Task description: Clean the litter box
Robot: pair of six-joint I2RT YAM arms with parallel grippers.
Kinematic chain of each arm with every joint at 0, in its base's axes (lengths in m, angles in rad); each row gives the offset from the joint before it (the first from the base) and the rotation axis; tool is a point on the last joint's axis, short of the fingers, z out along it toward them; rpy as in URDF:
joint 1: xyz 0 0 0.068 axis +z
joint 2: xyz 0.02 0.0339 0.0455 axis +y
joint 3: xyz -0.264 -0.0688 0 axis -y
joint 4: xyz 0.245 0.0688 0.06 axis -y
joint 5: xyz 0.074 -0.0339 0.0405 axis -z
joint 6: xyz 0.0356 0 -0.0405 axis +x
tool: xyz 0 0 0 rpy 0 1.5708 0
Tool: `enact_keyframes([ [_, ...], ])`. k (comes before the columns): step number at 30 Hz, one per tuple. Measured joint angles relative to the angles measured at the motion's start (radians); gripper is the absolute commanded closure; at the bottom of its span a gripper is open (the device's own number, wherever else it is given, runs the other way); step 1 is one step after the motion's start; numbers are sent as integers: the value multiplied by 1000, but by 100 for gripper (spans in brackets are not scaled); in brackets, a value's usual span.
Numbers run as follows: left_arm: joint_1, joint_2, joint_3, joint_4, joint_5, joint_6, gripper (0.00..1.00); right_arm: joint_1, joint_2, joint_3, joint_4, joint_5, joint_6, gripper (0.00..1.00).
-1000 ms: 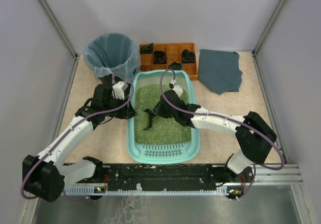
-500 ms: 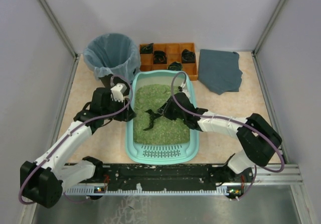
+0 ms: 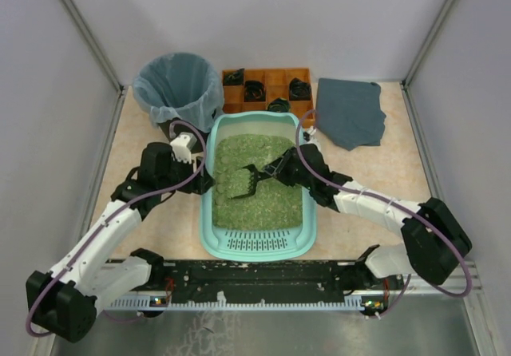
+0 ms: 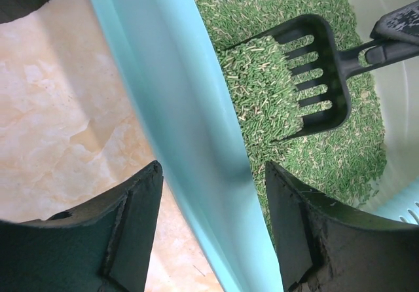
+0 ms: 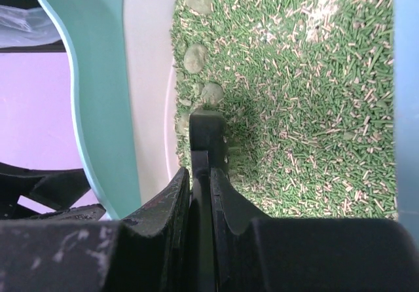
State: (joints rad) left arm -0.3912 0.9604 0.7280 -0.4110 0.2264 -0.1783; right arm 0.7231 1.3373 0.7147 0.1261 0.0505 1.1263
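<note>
Left fingers (image 4: 131, 226): spread wide and holding nothing, they straddle the left wall of the litter box (image 3: 259, 244). One finger is outside over the counter (image 3: 160, 220), the other inside over the litter (image 3: 263, 204). Whether either touches the rim cannot be told.
Right fingers (image 5: 163, 213): pressed together on the black handle of the scoop (image 4: 294, 76), which runs out straight ahead of them in the wrist view.
Scoop: one, black and slotted, reaching from the right side towards the box's left wall. Its head carries a heap of green pellets that covers the half away from the handle, with several slots bare on the handle side.
Litter box: one light-teal tray at the middle of the counter between the two arms. Its slotted lip is at the near end and its far end sits just in front of the orange tray (image 3: 275, 77). Green pellets cover its floor.
Clumps (image 5: 194, 57): three rounded, pellet-coated lumps in a line along the box's inner wall, just beyond the handle's end in the right wrist view.
Bin (image 3: 177, 85): one, lined with a clear bag, at the far left beside the box's far-left corner.
Orange tray: one, compartmented, with four dark items visible in its cells.
Cloth (image 3: 349, 112): one grey piece, lying flat at the far right, apart from the box.
</note>
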Motion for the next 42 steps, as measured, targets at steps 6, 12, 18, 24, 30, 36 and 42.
enact_keyframes([
  [6, 0, -30, -8, 1, -27, -1, 28, -44, -64, -10, -3, -27, -32, 100],
  [12, 0, -50, -9, 0, -67, -7, 28, -133, -146, -58, 31, -90, -50, 100],
  [18, 0, -71, -9, 1, -89, -8, 28, -253, -205, -146, 118, -179, -15, 100],
  [24, 0, -74, -9, 3, -87, -11, 30, -310, -223, -195, 206, -253, 65, 100],
  [30, 0, -77, -9, 14, -65, -10, 30, -402, -264, -255, 262, -322, 132, 100],
  [36, 0, -78, -9, 16, -57, -9, 31, -426, -249, -280, 345, -380, 201, 100],
  [42, -1, -76, -16, 32, -9, -9, 32, -453, -273, -314, 380, -395, 240, 100],
])
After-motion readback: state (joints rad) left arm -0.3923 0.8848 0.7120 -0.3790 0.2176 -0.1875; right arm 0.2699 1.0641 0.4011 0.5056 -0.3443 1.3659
